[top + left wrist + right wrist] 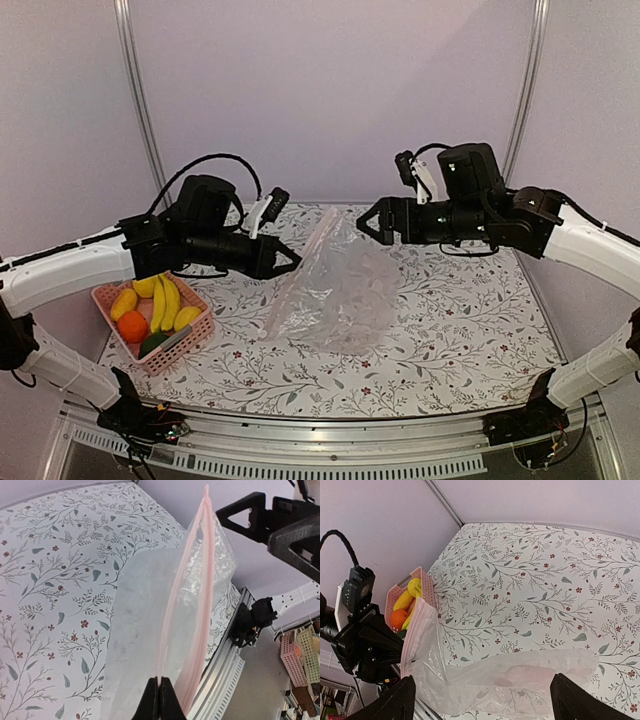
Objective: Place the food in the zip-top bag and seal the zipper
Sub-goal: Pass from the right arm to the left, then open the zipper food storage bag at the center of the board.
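Bag (335,290) hangs mouth-up, its pink zipper (192,595) running lengthwise from the left gripper (159,690), clenched near the zipper's middle, toward the spread-open right gripper (485,705).

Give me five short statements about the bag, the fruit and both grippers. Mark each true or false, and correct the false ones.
1. All the food lies in the pink basket. True.
2. The left gripper is open and clear of the zip-top bag. False: its fingers are shut on the edge of the bag by the zipper.
3. The right gripper is clamped on the bag. False: its fingers stand wide apart and hold nothing.
4. No fruit shows inside the bag. True.
5. The basket stands on the right arm's side of the table. False: it sits on the left arm's side.
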